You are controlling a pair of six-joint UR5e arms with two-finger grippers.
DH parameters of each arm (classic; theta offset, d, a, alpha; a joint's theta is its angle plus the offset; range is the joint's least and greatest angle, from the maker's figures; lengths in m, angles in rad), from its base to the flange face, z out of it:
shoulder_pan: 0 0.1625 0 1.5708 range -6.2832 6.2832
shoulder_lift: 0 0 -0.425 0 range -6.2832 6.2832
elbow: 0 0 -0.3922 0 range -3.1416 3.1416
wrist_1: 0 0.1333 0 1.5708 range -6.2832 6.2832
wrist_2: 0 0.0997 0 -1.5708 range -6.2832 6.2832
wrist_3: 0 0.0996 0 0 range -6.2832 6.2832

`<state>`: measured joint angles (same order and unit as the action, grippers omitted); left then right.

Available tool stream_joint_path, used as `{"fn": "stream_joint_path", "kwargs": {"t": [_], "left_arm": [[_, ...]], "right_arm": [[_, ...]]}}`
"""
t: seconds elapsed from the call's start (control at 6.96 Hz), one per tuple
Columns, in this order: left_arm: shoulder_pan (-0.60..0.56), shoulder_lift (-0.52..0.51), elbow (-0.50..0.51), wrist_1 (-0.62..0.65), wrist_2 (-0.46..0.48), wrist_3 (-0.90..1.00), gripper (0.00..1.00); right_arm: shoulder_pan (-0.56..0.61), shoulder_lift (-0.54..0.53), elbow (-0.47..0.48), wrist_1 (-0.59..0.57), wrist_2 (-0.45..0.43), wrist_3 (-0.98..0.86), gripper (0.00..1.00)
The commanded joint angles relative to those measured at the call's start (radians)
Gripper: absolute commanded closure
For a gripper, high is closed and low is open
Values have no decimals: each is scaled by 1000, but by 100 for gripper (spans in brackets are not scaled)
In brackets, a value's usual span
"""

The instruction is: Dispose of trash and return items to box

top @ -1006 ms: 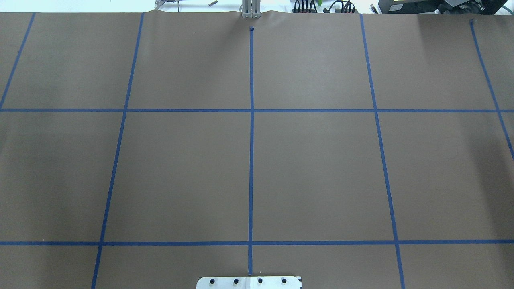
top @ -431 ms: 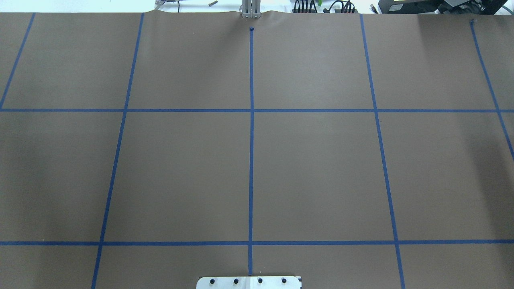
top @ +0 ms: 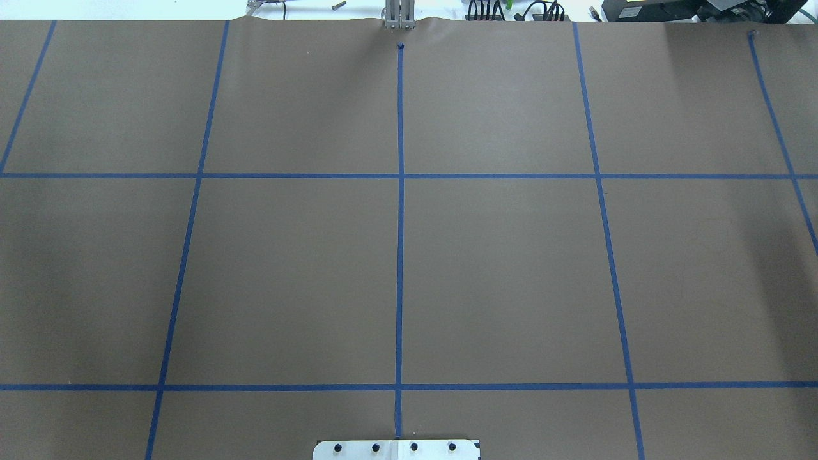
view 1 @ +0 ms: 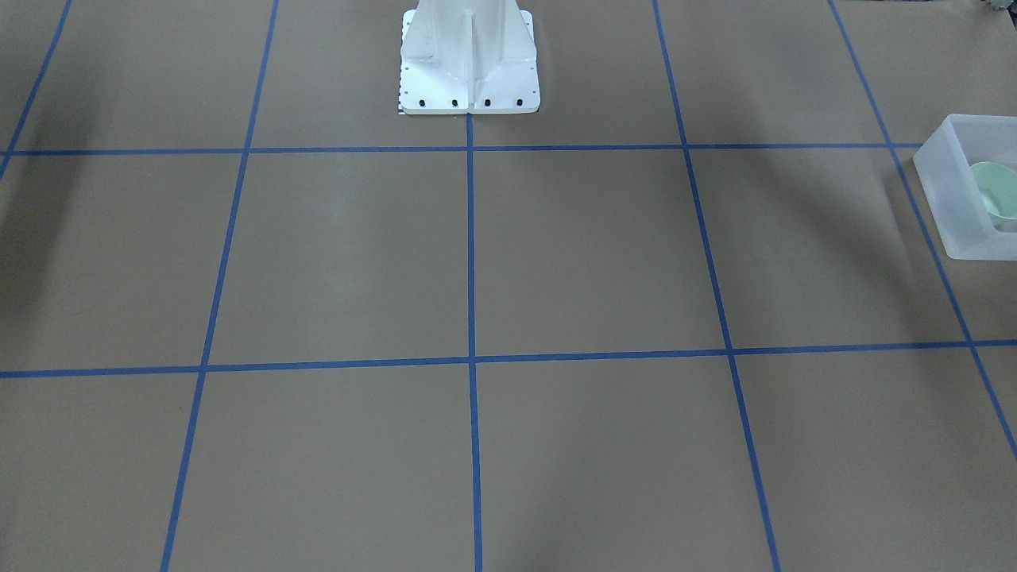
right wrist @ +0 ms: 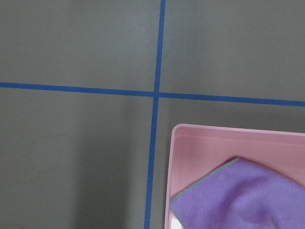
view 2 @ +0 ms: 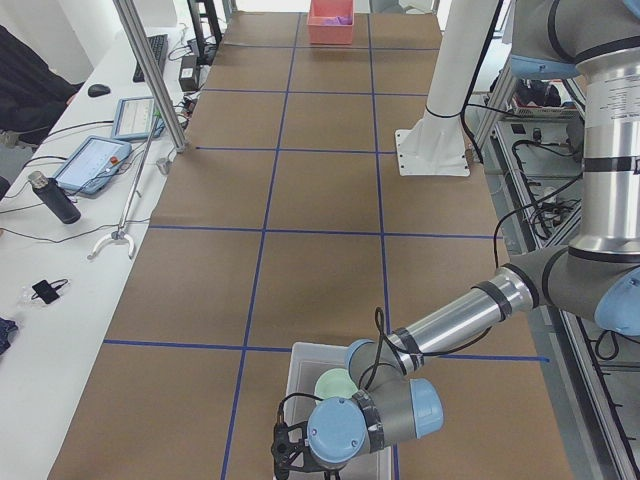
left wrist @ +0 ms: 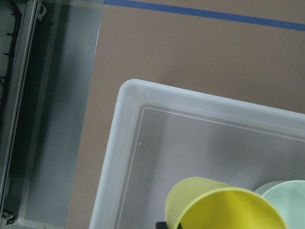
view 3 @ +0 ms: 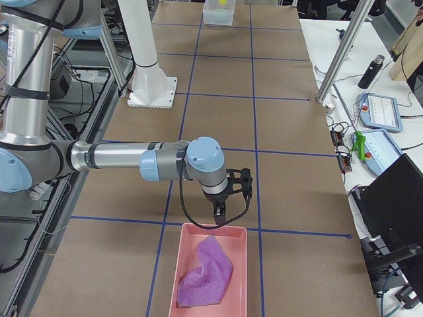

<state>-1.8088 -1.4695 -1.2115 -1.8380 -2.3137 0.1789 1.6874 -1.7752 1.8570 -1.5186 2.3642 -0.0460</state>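
The frosted white box (left wrist: pixel 125 157) fills the left wrist view; it also shows at the right edge of the front view (view 1: pixel 945 208) and in the left side view (view 2: pixel 300 362). The mint-green bowl (left wrist: pixel 288 194) sits inside it (view 1: pixel 997 191) (view 2: pixel 335 383). The yellow cup (left wrist: pixel 214 205) hangs tilted, close under the left wrist camera, over the box and next to the bowl. My left gripper (view 2: pixel 290 452) looks shut on the cup. My right gripper (view 3: pixel 221 208) hovers over the far rim of a pink tray (view 3: pixel 211 231); it is open.
A purple cloth (view 3: pixel 206 272) lies in the pink tray (right wrist: pixel 214 136). The white robot base (view 1: pixel 469 75) stands at the table's middle edge. Brown paper with blue tape lines covers the table. Tablets, a bottle and cables lie on the operators' side bench (view 2: pixel 95 165).
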Motion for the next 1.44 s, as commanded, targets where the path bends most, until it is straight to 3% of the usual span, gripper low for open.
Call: {"fn": "stream_joint_path", "kwargs": {"t": [0.0,0.14,0.29,0.43,0.58,0.86,1.29], "left_arm": [[35,0,10,-1,0,-3,100],[36,0,30,-22,0,-3,100],[36,0,36,-30,0,-3,71],[36,3,36,-67,-1,-1,18],[36,11,56,-142,5,-3,2],[36,3,31,-156,5,2,2],[32,-8,-207,-118,-4,-65,2]], "right_arm": [[0,-3,2,0,1,0,0],[0,-3,2,0,1,0,0],[0,-4,2,0,1,0,0],[0,-4,2,0,1,0,0],[0,-4,2,0,3,0,0],[-2,-4,2,0,0,0,0],[-2,-9,-2,-8,3,0,0]]}}
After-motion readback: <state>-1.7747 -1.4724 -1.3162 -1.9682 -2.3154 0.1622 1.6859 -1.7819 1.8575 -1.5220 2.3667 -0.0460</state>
